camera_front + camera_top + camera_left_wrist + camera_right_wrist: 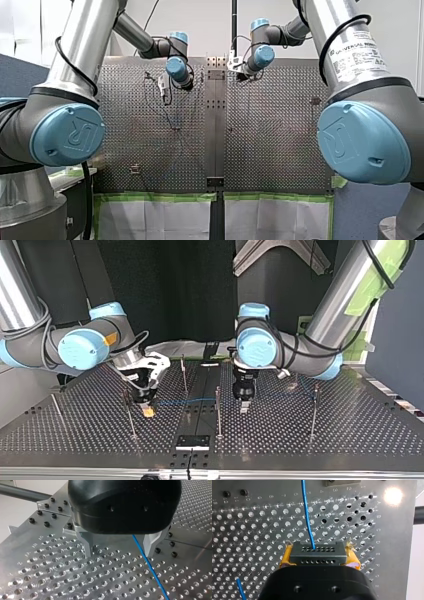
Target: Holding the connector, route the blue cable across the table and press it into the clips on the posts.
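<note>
In the right wrist view my right gripper (319, 557) is shut on the dark connector (317, 551), its yellow pads (286, 558) pressing on both ends. The blue cable (307, 517) leaves the connector and runs ahead over the perforated table. In the top view that gripper (146, 409) hangs low beside a thin post (129, 412). From there the cable (200, 400) runs past the middle post (218, 410) towards my left gripper (244, 404). The left wrist view shows my left gripper (120, 552) open just above the plate, with the cable (147, 563) lying loose between its metal fingers (87, 546).
More thin posts stand at the top view's right (313, 410), behind the middle (184, 372) and far left (57, 410). A black plate (192, 442) lies at the table's near edge there. In the front view, green-taped white sheets (155, 212) hang below the table.
</note>
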